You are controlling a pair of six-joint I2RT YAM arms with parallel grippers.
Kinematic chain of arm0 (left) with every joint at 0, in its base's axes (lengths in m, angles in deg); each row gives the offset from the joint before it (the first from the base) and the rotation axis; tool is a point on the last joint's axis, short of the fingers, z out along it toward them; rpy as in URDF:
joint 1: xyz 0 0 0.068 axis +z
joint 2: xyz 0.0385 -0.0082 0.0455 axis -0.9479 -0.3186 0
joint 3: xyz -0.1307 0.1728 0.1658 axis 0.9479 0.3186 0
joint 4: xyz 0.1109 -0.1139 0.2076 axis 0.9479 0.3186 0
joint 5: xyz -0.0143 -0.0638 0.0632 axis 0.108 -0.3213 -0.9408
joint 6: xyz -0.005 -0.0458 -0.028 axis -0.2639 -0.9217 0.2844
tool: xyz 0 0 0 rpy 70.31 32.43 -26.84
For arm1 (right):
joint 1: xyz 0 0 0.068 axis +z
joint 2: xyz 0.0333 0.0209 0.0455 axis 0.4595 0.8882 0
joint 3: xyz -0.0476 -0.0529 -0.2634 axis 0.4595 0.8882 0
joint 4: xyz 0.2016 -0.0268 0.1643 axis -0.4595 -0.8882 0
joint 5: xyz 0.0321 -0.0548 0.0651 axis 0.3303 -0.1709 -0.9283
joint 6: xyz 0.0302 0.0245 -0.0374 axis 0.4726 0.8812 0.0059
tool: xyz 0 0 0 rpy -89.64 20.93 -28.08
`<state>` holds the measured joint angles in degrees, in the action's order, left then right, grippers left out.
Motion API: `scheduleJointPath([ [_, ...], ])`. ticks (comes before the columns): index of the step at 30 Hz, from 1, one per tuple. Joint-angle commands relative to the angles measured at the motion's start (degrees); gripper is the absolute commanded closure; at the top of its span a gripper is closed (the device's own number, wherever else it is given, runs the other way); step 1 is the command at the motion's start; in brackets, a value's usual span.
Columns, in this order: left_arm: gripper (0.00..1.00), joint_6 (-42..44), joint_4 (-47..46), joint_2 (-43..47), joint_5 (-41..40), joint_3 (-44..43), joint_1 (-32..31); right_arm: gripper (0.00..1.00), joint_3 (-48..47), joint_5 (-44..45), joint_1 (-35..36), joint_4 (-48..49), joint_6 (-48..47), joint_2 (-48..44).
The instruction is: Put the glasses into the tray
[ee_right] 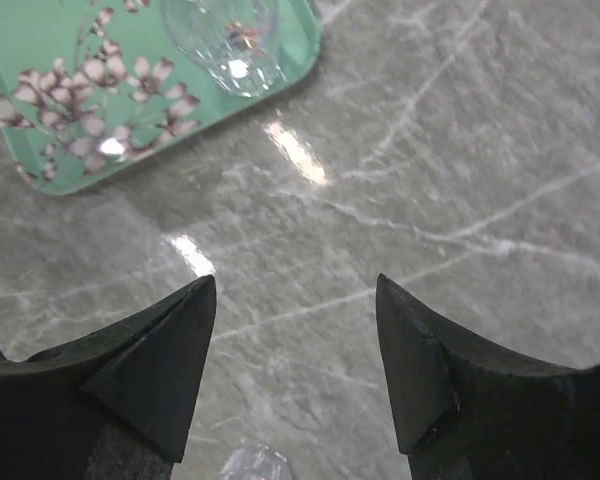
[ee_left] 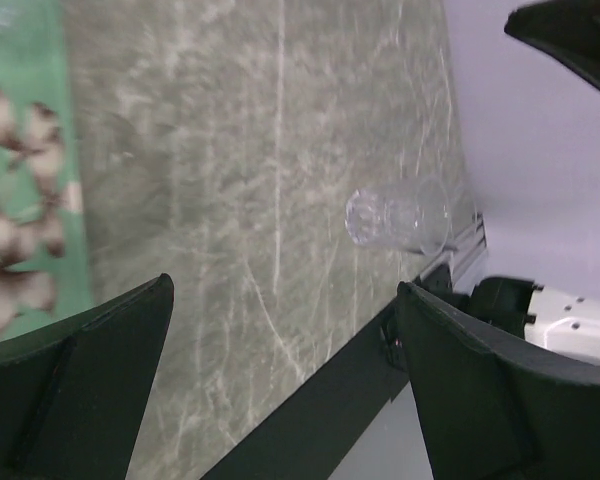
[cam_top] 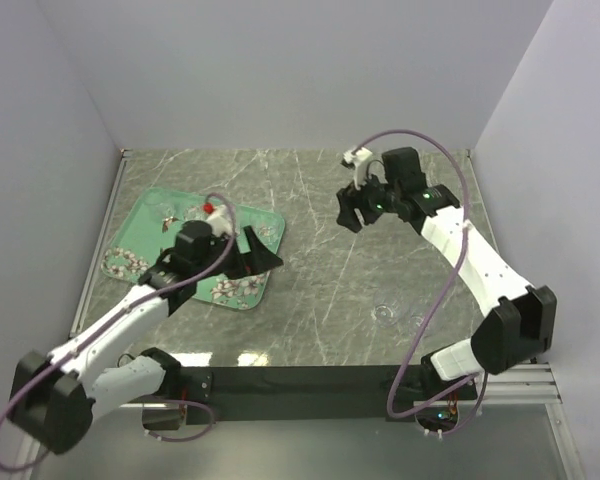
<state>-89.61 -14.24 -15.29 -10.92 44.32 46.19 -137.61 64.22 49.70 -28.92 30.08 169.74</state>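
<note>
**One glass surely loaded, at least one left out on the marble**

From the top view, we see the tray (cam_top: 140, 228), mint green with rounded corners and a blossom print, lying at the left of the grey veined table (cam_top: 310, 280). Faint glints at its far end hint at glassware inside, too faint for us to count. The left gripper (cam_top: 260, 255) hangs over the tray's right edge. The right gripper (cam_top: 355, 210) is over the far middle of the table. A loose glass (cam_top: 385, 313) sits on bare stone toward the near right, well apart from the tray.

In the left wrist view, our fingers are spread wide with nothing between them. The loose glass, clear and colourless, shows beyond them, close to the table's edge. We cannot tell from this angle whether it is upright or tipped.

In the right wrist view, the jaws likewise stand apart and empty over polished, reflective marble. A tray corner carries a seated glass (ee_right: 230, 40), round-rimmed with a thick base. Another rim peeks in at the bottom edge, possibly the loose glass again.

We judge the job partly done: one glass is in for certain, and at least one waits to be picked up and carried across.
</note>
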Motion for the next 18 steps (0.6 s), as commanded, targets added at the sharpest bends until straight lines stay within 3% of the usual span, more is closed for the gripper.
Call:
scheduleJointPath([
  [1,0.01,-0.5,-7.1,-6.8,-3.5,-5.3,-6.7,0.28,4.9,0.7,-3.9,2.2,-1.1,-5.4],
  [9,0.01,1.4,-8.6,-26.0,-6.6,-19.1,-22.5,0.28,16.6,0.6,-13.4,3.0,0.1,-14.5],
  [18,0.01,7.7,0.7,-45.7,-7.2,-37.0,-31.8,0.28,26.0,2.0,-19.6,4.9,1.8,-22.5],
])
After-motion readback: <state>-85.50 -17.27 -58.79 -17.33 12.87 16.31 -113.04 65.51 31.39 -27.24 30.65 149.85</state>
